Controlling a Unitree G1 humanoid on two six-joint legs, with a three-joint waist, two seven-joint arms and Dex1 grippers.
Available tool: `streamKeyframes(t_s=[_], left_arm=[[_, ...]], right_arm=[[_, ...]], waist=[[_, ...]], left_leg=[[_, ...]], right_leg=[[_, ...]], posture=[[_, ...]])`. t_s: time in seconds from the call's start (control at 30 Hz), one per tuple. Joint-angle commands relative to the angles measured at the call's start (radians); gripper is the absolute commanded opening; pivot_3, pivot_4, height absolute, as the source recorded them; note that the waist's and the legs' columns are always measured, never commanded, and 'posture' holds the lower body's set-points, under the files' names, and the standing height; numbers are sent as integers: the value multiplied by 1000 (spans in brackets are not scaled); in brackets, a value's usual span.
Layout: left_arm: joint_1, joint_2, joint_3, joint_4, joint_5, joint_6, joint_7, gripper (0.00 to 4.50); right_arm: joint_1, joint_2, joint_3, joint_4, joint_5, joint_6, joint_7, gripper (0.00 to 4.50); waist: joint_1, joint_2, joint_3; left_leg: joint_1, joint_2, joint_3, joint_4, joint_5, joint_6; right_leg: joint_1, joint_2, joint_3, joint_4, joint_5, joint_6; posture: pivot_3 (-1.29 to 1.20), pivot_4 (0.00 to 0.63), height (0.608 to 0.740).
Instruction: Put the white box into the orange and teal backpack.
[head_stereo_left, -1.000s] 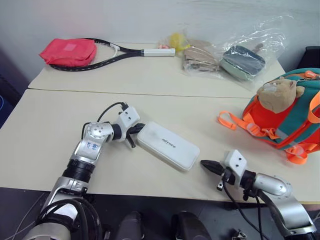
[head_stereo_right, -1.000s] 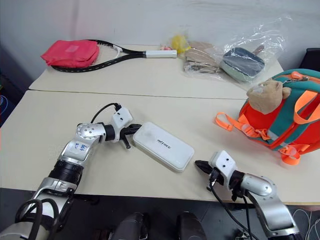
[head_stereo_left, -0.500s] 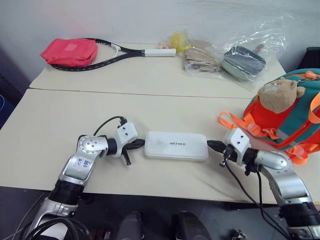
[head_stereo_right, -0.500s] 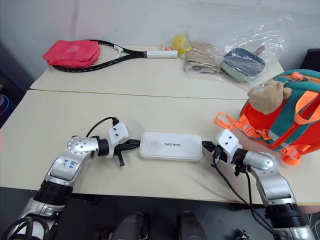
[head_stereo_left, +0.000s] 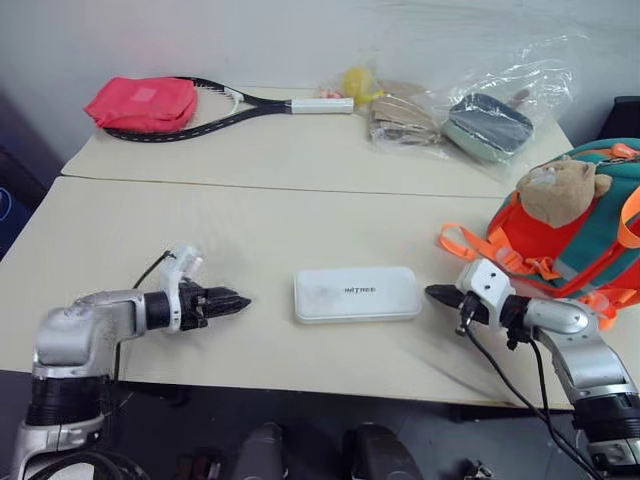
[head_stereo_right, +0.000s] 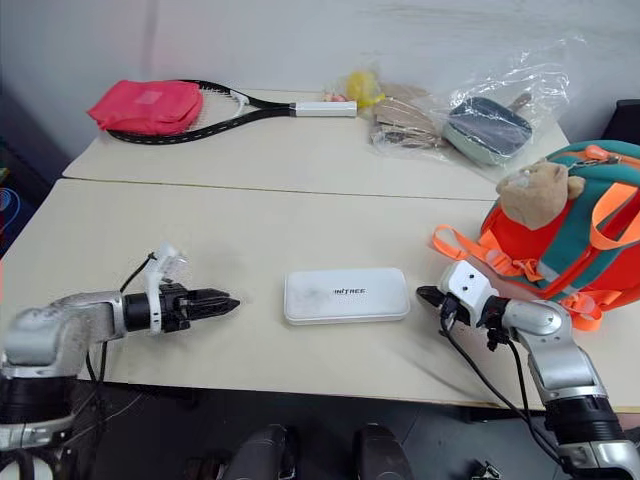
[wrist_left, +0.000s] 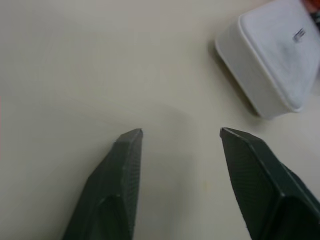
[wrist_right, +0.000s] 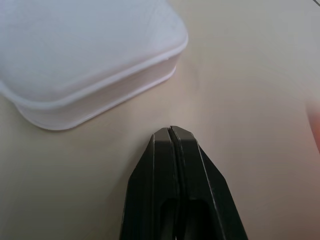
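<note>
The white box (head_stereo_left: 357, 293) lies flat on the near table, long side across, with small dark lettering on top. My left gripper (head_stereo_left: 240, 300) hovers a short way off its left end, pointing at it; in the left wrist view the fingers (wrist_left: 125, 165) stand open with bare table between them and the box (wrist_left: 272, 55) ahead. My right gripper (head_stereo_left: 432, 293) is shut, its tip just off the box's right end (wrist_right: 80, 55), holding nothing. The orange and teal backpack (head_stereo_left: 590, 240) sits at the right edge with a tan plush charm (head_stereo_left: 558, 190) on top.
On the far table lie a red pouch (head_stereo_left: 140, 103), a tennis racket (head_stereo_left: 240, 100) and a clear plastic bag with a grey-green case (head_stereo_left: 487, 125). An orange strap (head_stereo_left: 462, 240) trails from the backpack toward my right arm. The table's front edge runs just below both grippers.
The box turned from diagonal to lying straight across. My left gripper pulled back to the left, rolled and opened. My right gripper came up to the box's right end, then eased slightly off.
</note>
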Motion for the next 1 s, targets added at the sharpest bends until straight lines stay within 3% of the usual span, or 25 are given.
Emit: streamKeyframes(t_s=[0.03,0.23,0.43,0.73,0.87,1.0], left_arm=[[-152,-73,38,149,-93,229,29,3198],[-308,-207,-14,388,-190,254,173,3198],[-359,-207,-181,491,-425,254,249,3198],[-384,-313,-36,553,-470,254,438,3198],[-370,-341,15,529,-524,254,483,2373],[-328,-336,23,432,-602,254,497,1328]], right_arm=[[-19,-14,-4,14,-4,-40,27,0],[-34,5,21,47,-19,-84,37,0],[-40,26,66,69,-44,-143,52,0],[-34,63,75,54,-55,-135,38,0],[17,58,52,13,-28,-123,41,0],[98,93,-69,-93,148,-125,49,167]], waist=[[5,0,0],[-2,0,0],[-3,-1,0],[-4,-1,0],[0,-1,0],[1,-1,1]], left_leg=[[0,0,0,1,0,0],[-1,-1,-1,1,0,-1],[0,1,-1,2,1,-3],[0,1,-1,2,2,-4],[0,1,-1,2,2,-4],[0,0,-1,2,2,-4]], right_leg=[[0,0,0,0,0,0],[-1,0,-1,1,0,1],[-1,1,0,1,0,1],[-1,1,-1,2,0,1],[0,1,-1,1,0,1],[0,1,-1,1,0,1]], posture=[[0,150,740],[0,150,740],[0,150,740],[0,150,740],[0,150,740],[0,150,740]])
